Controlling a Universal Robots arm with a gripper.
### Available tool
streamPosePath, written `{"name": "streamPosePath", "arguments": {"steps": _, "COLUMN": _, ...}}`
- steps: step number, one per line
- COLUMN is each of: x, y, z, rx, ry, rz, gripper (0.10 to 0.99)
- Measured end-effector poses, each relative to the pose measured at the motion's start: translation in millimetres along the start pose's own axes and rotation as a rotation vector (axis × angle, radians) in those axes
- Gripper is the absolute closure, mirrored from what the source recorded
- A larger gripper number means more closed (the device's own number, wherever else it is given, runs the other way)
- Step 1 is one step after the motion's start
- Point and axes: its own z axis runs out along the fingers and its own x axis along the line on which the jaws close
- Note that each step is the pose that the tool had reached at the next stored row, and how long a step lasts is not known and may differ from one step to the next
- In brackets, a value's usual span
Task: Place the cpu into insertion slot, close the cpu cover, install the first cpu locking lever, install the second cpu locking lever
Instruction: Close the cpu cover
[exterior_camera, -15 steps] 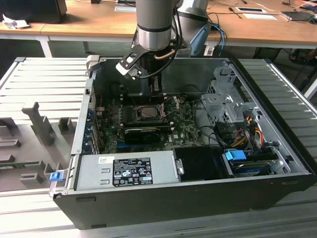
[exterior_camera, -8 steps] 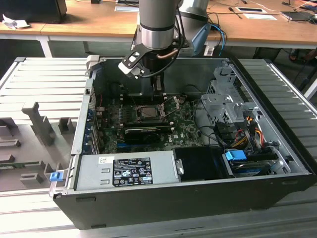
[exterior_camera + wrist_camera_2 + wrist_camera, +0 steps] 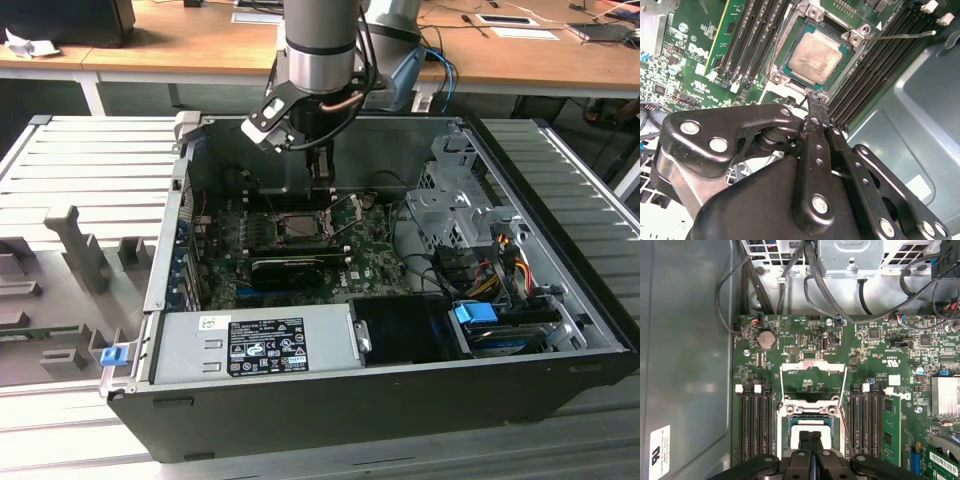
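The cpu [image 3: 812, 55], a silver-topped square chip with a tan-green rim, lies flat in the insertion slot [image 3: 858, 37] on the green board. My gripper [image 3: 815, 96] is shut, its tips down at the edge of the socket frame beside a thin wire; whether they pinch that wire I cannot tell. In the first wrist view the gripper [image 3: 810, 436] hangs over the socket and hides most of the chip. Beyond it the cpu cover [image 3: 813, 367] appears raised open, the board showing through its cut-out. A thin locking lever [image 3: 905, 34] sticks out sideways, unlatched. The exterior view has the gripper [image 3: 320, 180] just above the socket [image 3: 300, 225].
Black memory slots [image 3: 755, 30] flank the socket on both sides. A green memory module stands nearer the power supply [image 3: 250, 345]. A silver drive cage [image 3: 440, 210] and cable bundles [image 3: 790, 280] stand close by. The case wall [image 3: 910, 100] is near the gripper.
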Motion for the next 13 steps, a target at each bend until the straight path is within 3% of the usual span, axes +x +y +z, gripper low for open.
{"name": "streamPosePath", "arguments": {"steps": 13, "x": 0.0, "y": 17.3, "z": 0.5, "rx": 0.007, "ry": -0.0001, "rz": 0.0, "gripper": 0.98}}
